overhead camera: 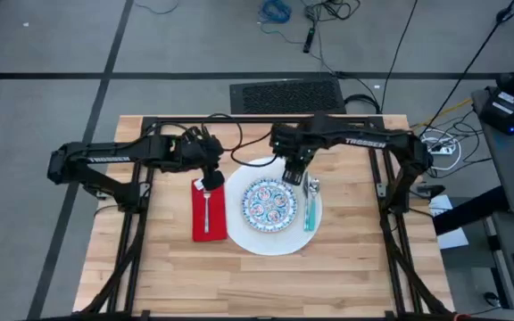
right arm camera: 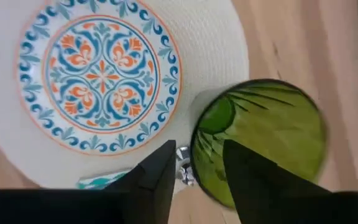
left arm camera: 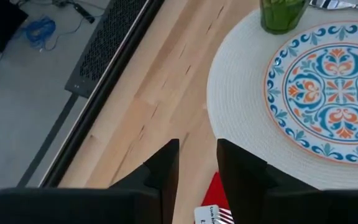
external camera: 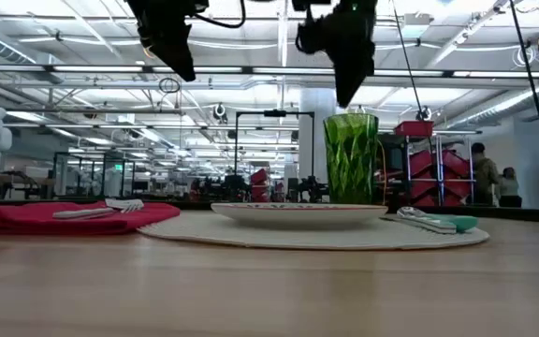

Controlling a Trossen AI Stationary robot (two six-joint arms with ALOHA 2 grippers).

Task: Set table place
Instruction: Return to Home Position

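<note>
Green tumbler (right arm camera: 260, 137) upright on white mat (right arm camera: 213, 43), just below right gripper (right arm camera: 197, 146).

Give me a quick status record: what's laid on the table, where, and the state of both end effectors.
Surface: table, wooden
Mat: white woven mat, table centre
Plate: blue-patterned plate, centred on mat
Napkin: red napkin, beside mat on left arm's side
Fork: fork, lying on napkin
Spoon: teal-handled spoon, on mat, right arm's side of plate
Tumbler: green tumbler, upright on mat, ungripped
Left arm: left end effector, open, empty, over napkin's far end
Right arm: right end effector, open, empty, raised above tumbler
</note>
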